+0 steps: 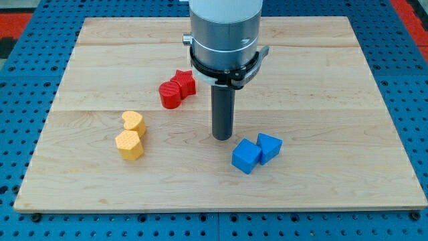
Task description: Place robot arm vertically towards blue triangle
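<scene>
A blue triangle-like block (270,146) lies right of the board's centre, touching a blue cube (245,156) on its lower left. My tip (222,137) rests on the board just up and to the left of the two blue blocks, a short gap from the cube. The rod hangs straight down from the grey arm (224,33) at the view's top.
A red star block (184,82) and a red cylinder-like block (170,94) touch each other left of the rod. A yellow heart block (134,122) sits above a yellow hexagon-like block (129,144) at the left. The wooden board (334,80) lies on a blue pegboard.
</scene>
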You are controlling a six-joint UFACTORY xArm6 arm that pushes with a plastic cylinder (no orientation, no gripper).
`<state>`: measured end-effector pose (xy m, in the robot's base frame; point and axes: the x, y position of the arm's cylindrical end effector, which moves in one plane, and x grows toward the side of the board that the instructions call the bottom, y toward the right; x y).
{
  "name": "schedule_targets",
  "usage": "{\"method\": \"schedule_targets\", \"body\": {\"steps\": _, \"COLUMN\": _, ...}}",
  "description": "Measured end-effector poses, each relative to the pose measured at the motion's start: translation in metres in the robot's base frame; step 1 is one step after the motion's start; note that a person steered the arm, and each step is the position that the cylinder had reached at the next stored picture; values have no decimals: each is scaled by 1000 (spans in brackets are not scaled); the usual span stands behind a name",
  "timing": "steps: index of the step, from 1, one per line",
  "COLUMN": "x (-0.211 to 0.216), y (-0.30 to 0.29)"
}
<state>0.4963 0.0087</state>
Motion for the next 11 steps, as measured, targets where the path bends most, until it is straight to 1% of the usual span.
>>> {"method": "schedule_targets", "body": {"steps": 8, "x": 1, "y": -16}}
{"method": "schedule_targets", "body": {"steps": 9, "x": -28, "y": 8}}
{"method": "schedule_targets", "body": {"steps": 10, "x": -48, "y": 53}}
{"method": "schedule_targets", "body": {"steps": 11, "x": -51, "y": 63}}
